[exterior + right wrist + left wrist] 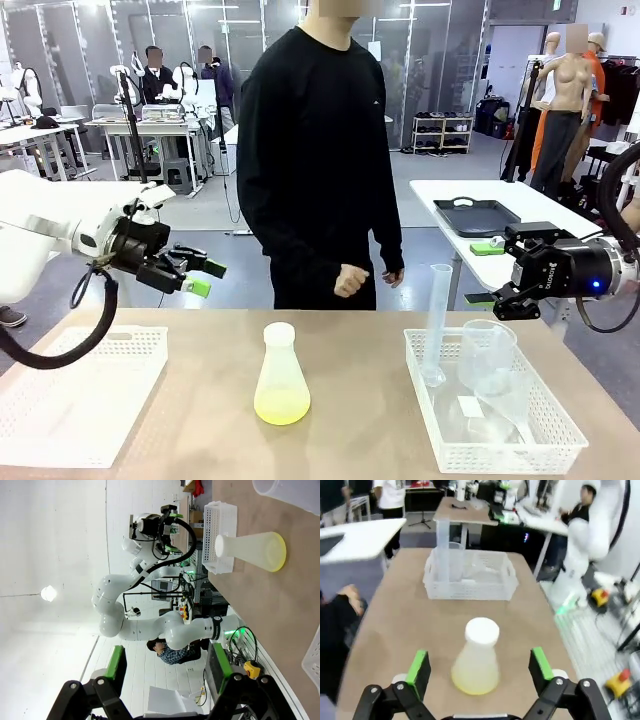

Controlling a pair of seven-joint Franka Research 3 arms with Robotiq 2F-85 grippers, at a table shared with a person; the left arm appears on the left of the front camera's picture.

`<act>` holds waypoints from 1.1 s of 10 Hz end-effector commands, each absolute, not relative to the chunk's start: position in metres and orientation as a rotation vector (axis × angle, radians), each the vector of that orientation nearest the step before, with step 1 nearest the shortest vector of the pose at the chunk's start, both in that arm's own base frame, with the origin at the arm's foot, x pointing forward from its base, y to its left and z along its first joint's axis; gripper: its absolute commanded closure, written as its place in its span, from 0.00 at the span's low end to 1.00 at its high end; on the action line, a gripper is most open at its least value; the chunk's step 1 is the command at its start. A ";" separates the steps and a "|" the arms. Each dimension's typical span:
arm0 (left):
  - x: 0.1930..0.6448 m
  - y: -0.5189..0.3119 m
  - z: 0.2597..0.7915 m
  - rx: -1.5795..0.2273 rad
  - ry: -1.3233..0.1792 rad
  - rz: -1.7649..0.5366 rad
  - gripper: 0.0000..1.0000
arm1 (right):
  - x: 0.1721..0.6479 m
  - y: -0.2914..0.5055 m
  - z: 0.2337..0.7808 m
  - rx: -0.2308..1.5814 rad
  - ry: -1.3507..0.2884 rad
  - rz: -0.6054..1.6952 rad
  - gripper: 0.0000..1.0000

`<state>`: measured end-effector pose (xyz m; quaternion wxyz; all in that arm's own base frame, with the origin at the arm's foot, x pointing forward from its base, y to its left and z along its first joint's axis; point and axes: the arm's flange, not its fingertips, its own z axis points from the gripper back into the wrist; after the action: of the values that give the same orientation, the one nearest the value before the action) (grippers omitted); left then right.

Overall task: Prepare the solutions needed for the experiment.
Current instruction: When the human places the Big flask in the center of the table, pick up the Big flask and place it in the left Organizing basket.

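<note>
The solution [281, 407] is a shallow pale yellow-green layer in a frosted conical flask [281, 372] standing mid-table. My left gripper [205, 278] hovers open, up and to the left of the flask, with nothing in it. In the left wrist view the flask [476, 655] stands ahead between the spread fingers [418, 666]. My right gripper [484, 272] hangs open over the table's right end, above a white basket [560, 435]. In the right wrist view the right gripper [166, 666] is empty and the flask [250, 550] lies far ahead.
The right basket holds a tall graduated cylinder [438, 325] and clear beakers [487, 360]. An empty white basket [70, 395] lies at the table's left. A person [320, 160] stands at the far edge, hands held at waist height.
</note>
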<state>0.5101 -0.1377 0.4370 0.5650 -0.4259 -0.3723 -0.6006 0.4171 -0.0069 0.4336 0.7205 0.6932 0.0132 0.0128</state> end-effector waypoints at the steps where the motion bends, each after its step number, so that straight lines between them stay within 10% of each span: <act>1: 0.509 -0.143 0.424 -0.808 -1.152 -1.822 0.00 | 0.418 -0.007 0.435 1.542 0.027 0.031 0.15; 11: 0.544 -0.163 0.392 -1.005 -1.139 -1.689 0.00 | 0.418 -0.007 0.435 1.542 0.027 0.031 0.15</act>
<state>0.5264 -0.1572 0.3982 0.4489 -0.3792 -0.4304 -0.6852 0.4171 -0.0070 0.4335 0.7205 0.6932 0.0132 0.0125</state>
